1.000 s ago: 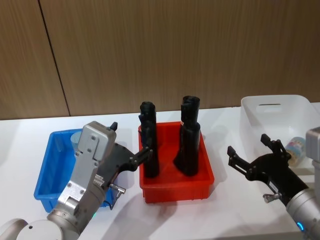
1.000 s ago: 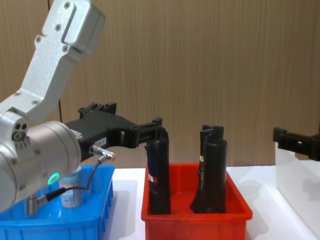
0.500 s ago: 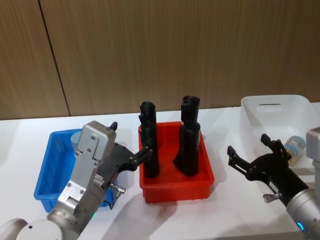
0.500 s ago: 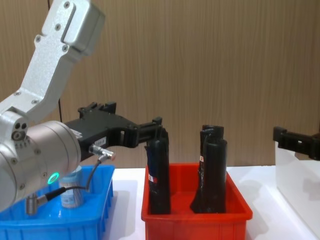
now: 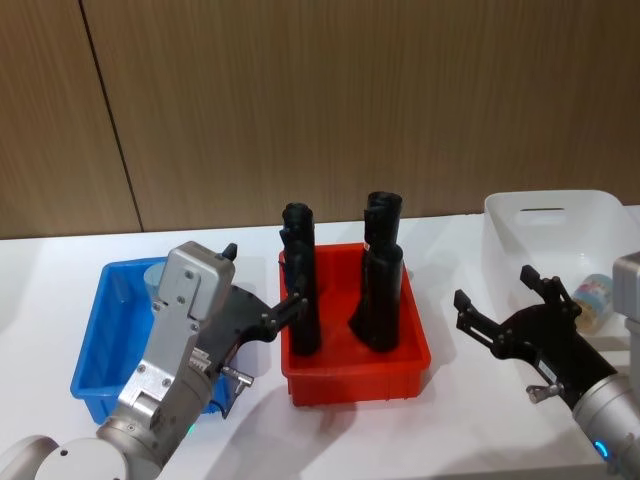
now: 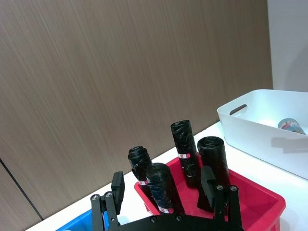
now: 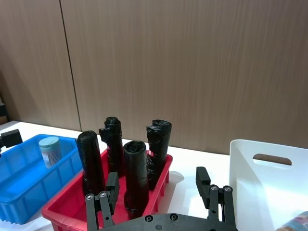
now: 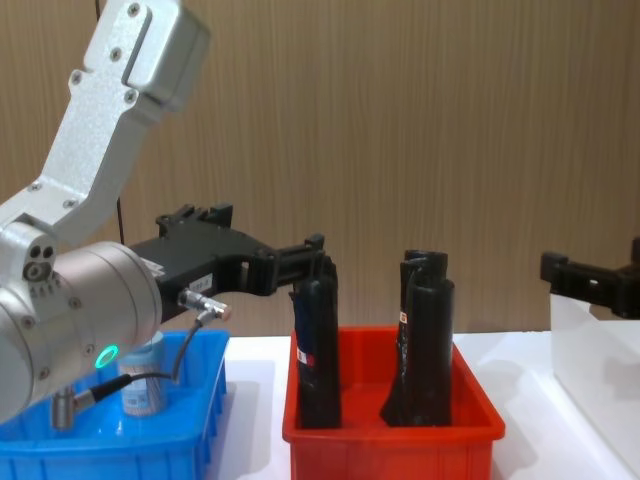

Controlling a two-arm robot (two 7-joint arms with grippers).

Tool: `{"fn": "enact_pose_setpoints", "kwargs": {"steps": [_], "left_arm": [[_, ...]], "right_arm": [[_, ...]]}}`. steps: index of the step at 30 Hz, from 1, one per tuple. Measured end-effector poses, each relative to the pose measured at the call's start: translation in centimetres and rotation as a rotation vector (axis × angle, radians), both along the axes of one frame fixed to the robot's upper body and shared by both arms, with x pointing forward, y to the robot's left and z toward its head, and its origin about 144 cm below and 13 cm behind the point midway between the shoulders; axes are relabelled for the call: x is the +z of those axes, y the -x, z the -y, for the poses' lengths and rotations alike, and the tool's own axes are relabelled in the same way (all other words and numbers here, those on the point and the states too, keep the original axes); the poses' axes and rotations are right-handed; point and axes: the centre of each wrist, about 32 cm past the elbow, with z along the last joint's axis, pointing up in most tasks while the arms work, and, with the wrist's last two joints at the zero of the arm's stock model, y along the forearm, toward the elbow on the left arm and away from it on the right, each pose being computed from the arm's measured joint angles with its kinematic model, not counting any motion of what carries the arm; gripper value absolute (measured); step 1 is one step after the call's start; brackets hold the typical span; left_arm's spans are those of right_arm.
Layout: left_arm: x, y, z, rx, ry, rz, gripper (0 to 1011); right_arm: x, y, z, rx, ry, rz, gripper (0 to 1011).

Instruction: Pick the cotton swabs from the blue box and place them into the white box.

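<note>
One cotton swabs jar [image 7: 49, 150] with a pale lid stands in the blue box [image 5: 100, 340] at the table's left, partly hidden behind my left arm in the head view. It also shows in the chest view as the jar [image 8: 143, 385]. Another jar [image 5: 592, 295] lies in the white box [image 5: 555, 215] at the right. My left gripper [image 5: 260, 278] hovers open between the blue box and the red bin, holding nothing. In front of the white box, my right gripper [image 5: 495, 290] is open and holds nothing.
A red bin [image 5: 355, 380] with several tall black wrapped rolls [image 5: 375, 270] stands in the middle, between the two boxes. A wood-panelled wall runs behind the white table. Bare tabletop lies in front of the red bin and the white box.
My right gripper has edged slightly to the left in the chest view. Nothing else has moved.
</note>
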Motion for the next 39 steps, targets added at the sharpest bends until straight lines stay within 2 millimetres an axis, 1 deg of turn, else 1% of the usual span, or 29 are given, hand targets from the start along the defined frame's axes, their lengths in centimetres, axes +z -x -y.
{"fn": "enact_pose_setpoints", "kwargs": {"steps": [7, 12, 15, 19, 22, 23, 26, 27, 29, 39], "left_arm": [[0.0, 0.0, 0.0, 0.000, 0.000, 0.000, 1004], [0.0, 0.0, 0.0, 0.000, 0.000, 0.000, 1004], [0.0, 0.0, 0.0, 0.000, 0.000, 0.000, 1004], [0.0, 0.0, 0.0, 0.000, 0.000, 0.000, 1004], [0.0, 0.0, 0.0, 0.000, 0.000, 0.000, 1004], [0.0, 0.0, 0.0, 0.000, 0.000, 0.000, 1004], [0.0, 0.0, 0.0, 0.000, 0.000, 0.000, 1004], [0.0, 0.0, 0.0, 0.000, 0.000, 0.000, 1004], [0.0, 0.0, 0.0, 0.000, 0.000, 0.000, 1004], [0.0, 0.0, 0.0, 0.000, 0.000, 0.000, 1004]], "right_arm": [[-0.3, -1.3, 0.4, 0.039, 0.005, -0.002, 1002], [-0.6, -3.0, 0.9, 0.082, 0.012, -0.005, 1002], [-0.8, -4.3, 1.3, 0.111, 0.016, -0.010, 1002], [-0.9, -5.4, 1.5, 0.140, 0.018, -0.014, 1002], [-1.1, -6.9, 1.9, 0.177, 0.018, -0.020, 1002], [-1.1, -6.9, 1.9, 0.177, 0.018, -0.020, 1002], [-1.3, -8.2, 2.3, 0.212, 0.011, -0.027, 1002], [-1.3, -8.2, 2.3, 0.212, 0.011, -0.027, 1002], [-1.4, -9.3, 2.5, 0.240, 0.004, -0.031, 1002], [-1.9, -12.6, 3.1, 0.302, -0.029, -0.049, 1002]]}}
